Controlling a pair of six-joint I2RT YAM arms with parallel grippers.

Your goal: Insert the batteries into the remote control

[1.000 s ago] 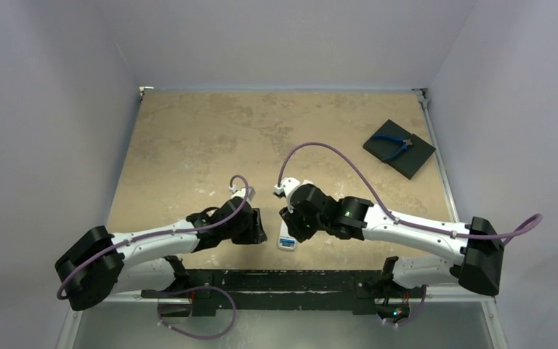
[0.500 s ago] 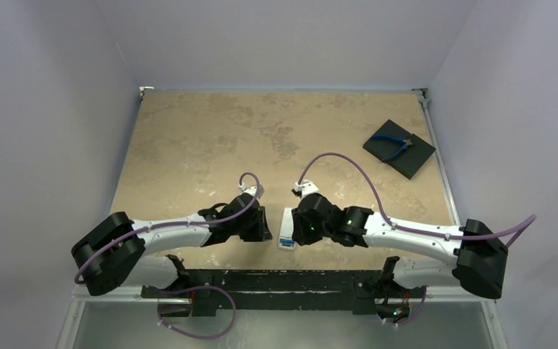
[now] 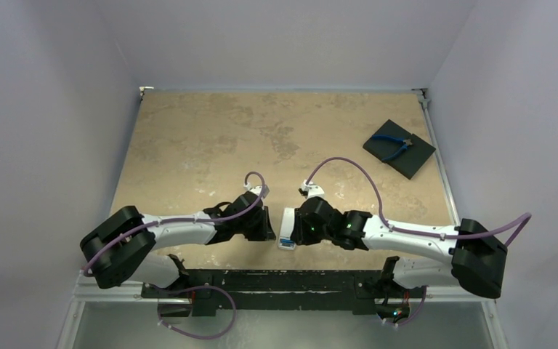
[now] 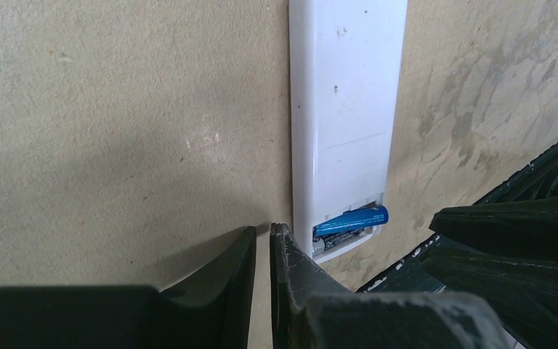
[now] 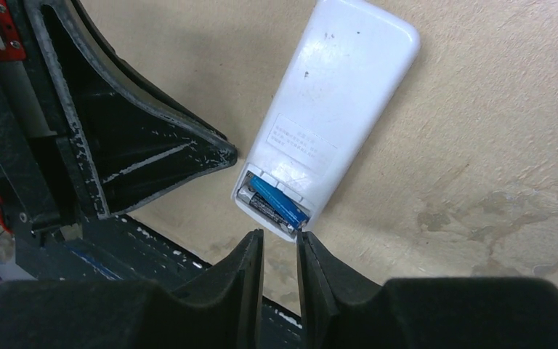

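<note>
The remote control [image 3: 288, 220] [image 4: 345, 109] [image 5: 334, 102] lies back up near the table's front edge, its battery compartment open at the near end. In it the blue battery [image 4: 352, 219] [image 5: 280, 204] sits askew, one end poking over the compartment's edge. The dark battery [image 4: 336, 234] [image 5: 256, 203] lies seated beside it. My left gripper [image 3: 270, 227] [image 4: 264, 233] is just left of the compartment, its jaws nearly together and empty. My right gripper [image 3: 296, 230] [image 5: 280, 237] hovers at the compartment's end with a small gap, holding nothing.
A black square pad [image 3: 413, 157] with blue-handled pliers [image 3: 394, 146] lies at the back right. The black base rail [image 3: 276, 280] [image 4: 538, 163] runs just beyond the remote's near end. Grey walls close in the table on three sides.
The right gripper has dropped and the left has drawn in on the remote. The left jaws have narrowed a lot; the right jaws have barely changed.
</note>
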